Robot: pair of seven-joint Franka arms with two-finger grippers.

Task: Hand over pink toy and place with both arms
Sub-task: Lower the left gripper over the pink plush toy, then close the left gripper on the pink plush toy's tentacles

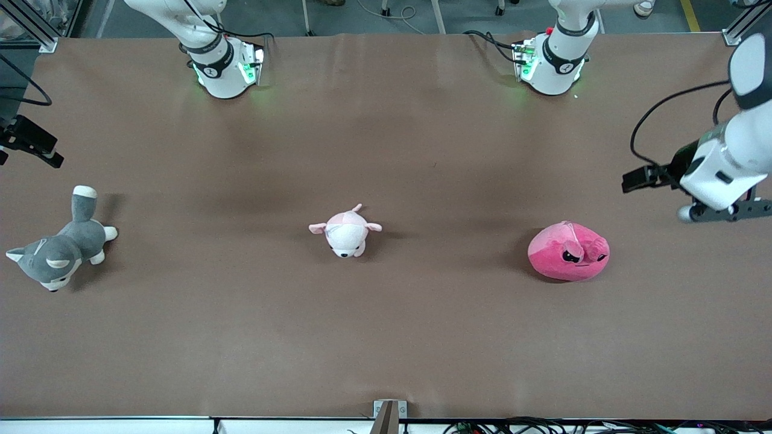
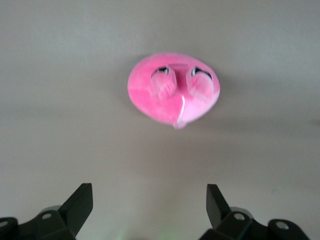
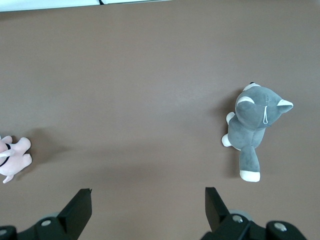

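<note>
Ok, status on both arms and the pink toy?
Left gripper open, above pink toy. Right gripper open, empty. Toy untouched on table; nothing blocking.

Counter [image 1: 386, 337]: wide, covered in brown matte sheet, faint creases.
Floor [image 1: 470, 15]: grey, past the counter's top edge; yellow line [image 1: 690, 15] at one corner.
Frame [image 1: 36, 27]: aluminium posts at corners.
Cables [image 1: 543, 427]: bundled along the near edge.

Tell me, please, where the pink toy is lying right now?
The pink toy lies on the table toward the left arm's end, well away from the pale plush; the open left gripper hangs near it.
</note>
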